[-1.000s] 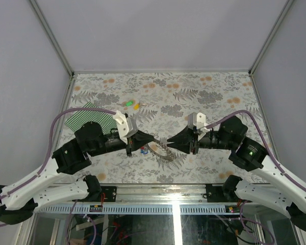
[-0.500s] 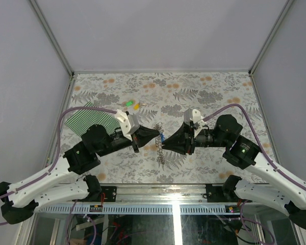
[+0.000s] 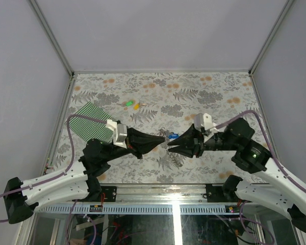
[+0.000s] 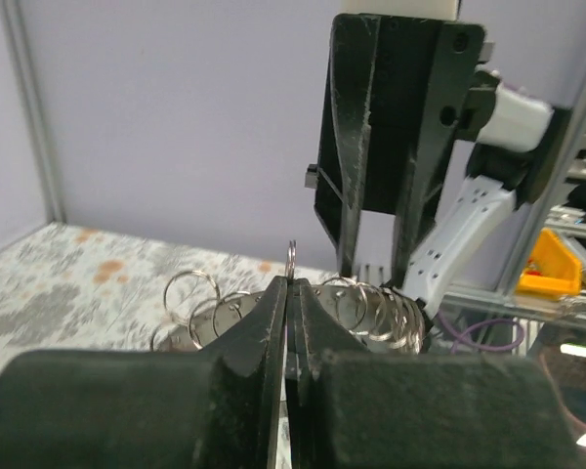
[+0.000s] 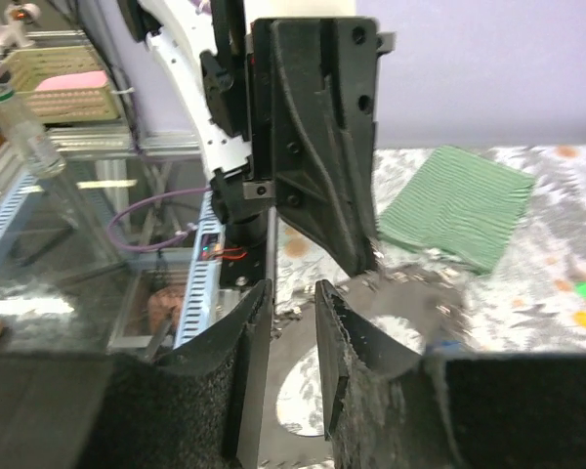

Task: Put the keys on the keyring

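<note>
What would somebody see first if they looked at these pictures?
The left gripper and right gripper meet nose to nose over the middle of the flowery table. The left one pinches a thin ring of the keyring. Farther back lie a green key and a yellow key.

Shiny thin metal keyring, matt rough-faced black plastic jaws, finely ribbed cloth.

Green-and-white striped cloth flat on the floral-patterned table, near its left edge.
</note>
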{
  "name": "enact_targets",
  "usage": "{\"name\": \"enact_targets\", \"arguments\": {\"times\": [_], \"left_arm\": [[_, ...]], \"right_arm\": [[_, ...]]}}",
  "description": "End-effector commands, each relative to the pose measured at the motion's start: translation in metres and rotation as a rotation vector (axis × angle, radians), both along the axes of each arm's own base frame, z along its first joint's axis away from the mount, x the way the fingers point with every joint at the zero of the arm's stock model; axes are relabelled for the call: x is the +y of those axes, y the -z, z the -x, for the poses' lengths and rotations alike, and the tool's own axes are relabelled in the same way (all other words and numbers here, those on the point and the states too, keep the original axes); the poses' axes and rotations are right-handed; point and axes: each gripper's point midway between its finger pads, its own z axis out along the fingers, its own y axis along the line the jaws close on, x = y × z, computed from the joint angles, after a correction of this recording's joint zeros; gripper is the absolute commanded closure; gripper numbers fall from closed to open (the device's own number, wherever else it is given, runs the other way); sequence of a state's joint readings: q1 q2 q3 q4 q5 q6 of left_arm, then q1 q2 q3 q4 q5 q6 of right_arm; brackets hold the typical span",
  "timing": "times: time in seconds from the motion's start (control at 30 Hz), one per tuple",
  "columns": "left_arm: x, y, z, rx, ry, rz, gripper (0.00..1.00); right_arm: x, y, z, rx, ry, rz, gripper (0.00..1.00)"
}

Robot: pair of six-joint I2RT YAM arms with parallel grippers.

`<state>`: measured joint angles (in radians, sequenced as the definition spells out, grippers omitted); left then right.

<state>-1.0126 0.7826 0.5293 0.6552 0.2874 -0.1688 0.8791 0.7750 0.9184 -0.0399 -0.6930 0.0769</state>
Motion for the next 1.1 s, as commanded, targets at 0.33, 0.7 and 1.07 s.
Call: {"name": "enact_targets", "arguments": {"times": [0.33,0.7,1.07], "left_arm": [[0.026,-0.071,0.048,-0.185,0.183,0.314,1.0],[0.025,-0.072,0.046,-0.179,0.166,0.297,1.0],[0.023,-0.072,0.043,-0.169,0.163,0.291,1.0]], "right_arm": [[-0.034,-0.061,-0.026,-0.204,0.272,-0.195,0.69],[-0.015,-0.069,0.001,-0.213,0.063,-0.239,0.62],[-0.004,-0.067,0.009,-0.184,-0.027,-0.244,0.65]]}}
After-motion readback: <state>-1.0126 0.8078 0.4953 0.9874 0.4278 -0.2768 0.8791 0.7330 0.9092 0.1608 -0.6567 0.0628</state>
